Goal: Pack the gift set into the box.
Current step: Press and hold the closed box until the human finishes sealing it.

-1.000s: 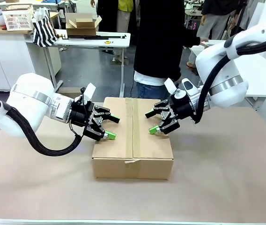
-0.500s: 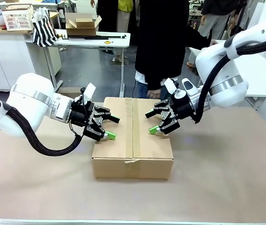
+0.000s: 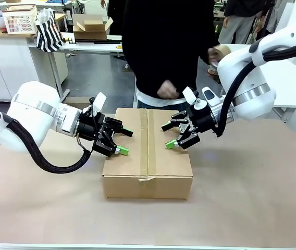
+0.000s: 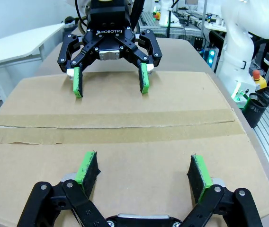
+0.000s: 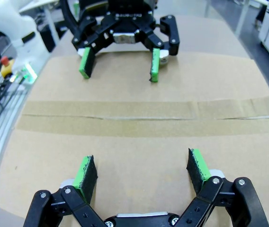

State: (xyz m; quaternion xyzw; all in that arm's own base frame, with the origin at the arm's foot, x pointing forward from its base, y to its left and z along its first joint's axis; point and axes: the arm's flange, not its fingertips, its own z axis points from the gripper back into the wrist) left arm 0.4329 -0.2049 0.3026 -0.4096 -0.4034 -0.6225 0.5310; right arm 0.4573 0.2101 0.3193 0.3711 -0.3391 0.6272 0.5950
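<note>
over on the left, the left gripper [image 3: 124,141] hovers above the left flap of the box [image 3: 132,167], jaws spread wide, nothing in them. the box sits mid-table, flaps shut, tape strip [image 3: 148,153] along the seam. across it, the right gripper [image 3: 167,136] hovers wide open and empty. behind, a person's hand [image 3: 167,91] hangs near the far edge.

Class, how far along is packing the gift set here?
Done: nothing visibly packed; the box is shut, tape strip along its seam. In hand: left end effector and right end effector, both open and empty, over its top, either side of the tape. Left: probably opening the flaps, putting the set in.
</note>
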